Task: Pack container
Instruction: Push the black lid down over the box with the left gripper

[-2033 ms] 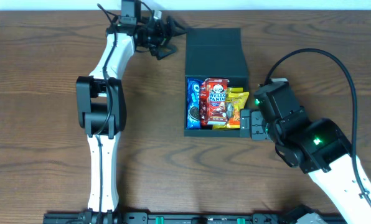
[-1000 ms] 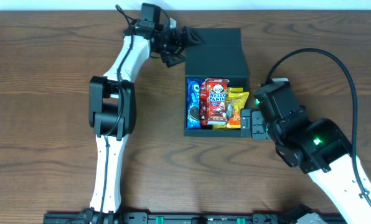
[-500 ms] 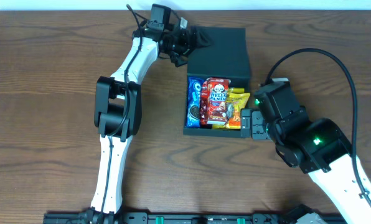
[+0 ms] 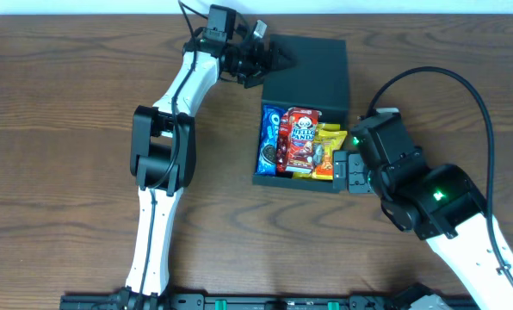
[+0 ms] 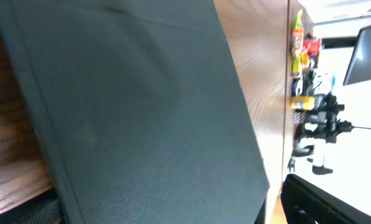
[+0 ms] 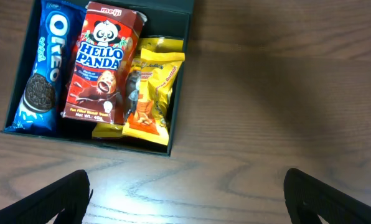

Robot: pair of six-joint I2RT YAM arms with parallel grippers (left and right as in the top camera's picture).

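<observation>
The container (image 4: 293,182) sat on the table, apparently fully packed: Oreo packet (image 6: 41,68), Hello Panda box (image 6: 101,62) and yellow packets (image 6: 151,87) inside. Only closing its lid (image 4: 306,69) seemed left. The left fingers (image 4: 272,58) were at the lid's left edge, grip unclear. The right fingers (image 6: 61,199), beside the container's right wall, gaped empty.
</observation>
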